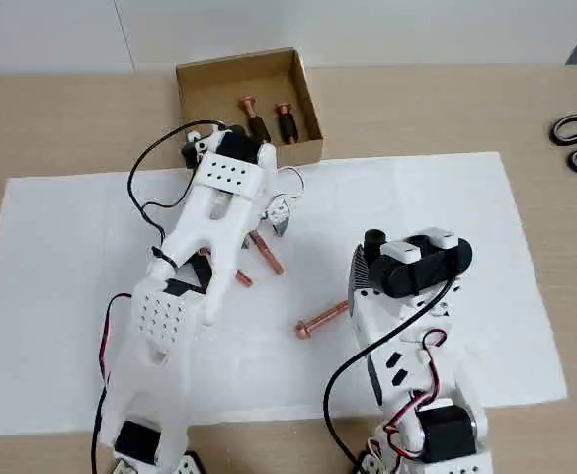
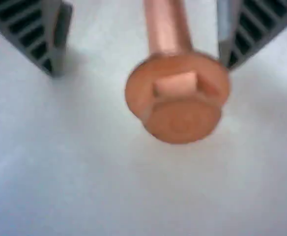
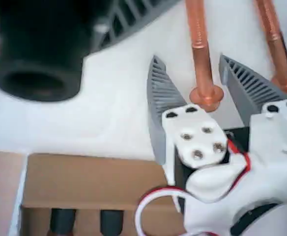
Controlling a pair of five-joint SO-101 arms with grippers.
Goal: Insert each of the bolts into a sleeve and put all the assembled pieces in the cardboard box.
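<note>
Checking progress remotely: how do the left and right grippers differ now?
The left gripper is open, straddling a bare bolt on the white sheet; the right gripper is shut on a black sleeve. The left gripper is close to the cardboard box; the right gripper is farther from it. Both are over the sheet.

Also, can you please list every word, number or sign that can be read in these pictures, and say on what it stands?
None can be read. No print shows on the cardboard box, the copper bolts, the black sleeve, the white paper sheet, the scissors or the arms.
</note>
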